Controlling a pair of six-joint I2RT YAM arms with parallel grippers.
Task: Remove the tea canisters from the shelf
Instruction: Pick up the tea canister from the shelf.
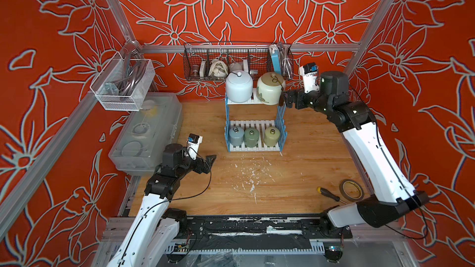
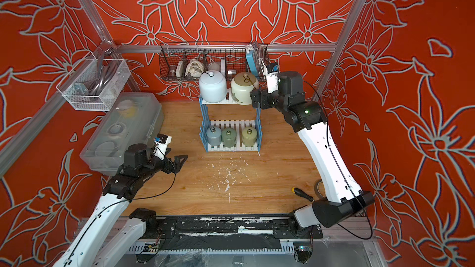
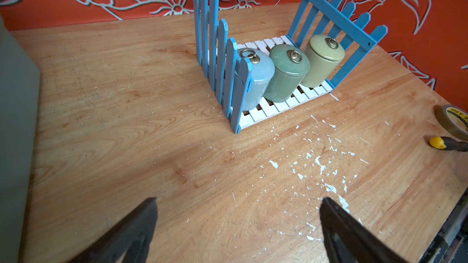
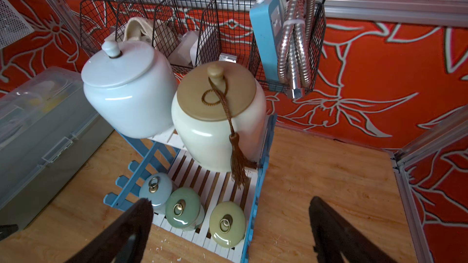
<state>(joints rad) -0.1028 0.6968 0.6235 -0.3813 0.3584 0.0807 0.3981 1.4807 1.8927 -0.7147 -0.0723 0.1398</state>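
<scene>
Five tea canisters (image 1: 239, 87) stand on the shelf (image 1: 281, 134). The right tool (image 1: 282, 100) is open beside its upper tier; the left tool (image 3: 238, 199), also open, is well apart.

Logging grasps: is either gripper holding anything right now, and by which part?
Nothing is held: the left gripper and the right gripper both stand open and empty.

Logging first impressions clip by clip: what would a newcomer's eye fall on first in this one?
The loud red floral walls on every side hit first. Next comes the blue picket-fence shelf at the back of the wooden table, with a pale-blue jar and a cream jar on its top tier and three small canisters below. The right hand hangs open beside the cream jar.
</scene>
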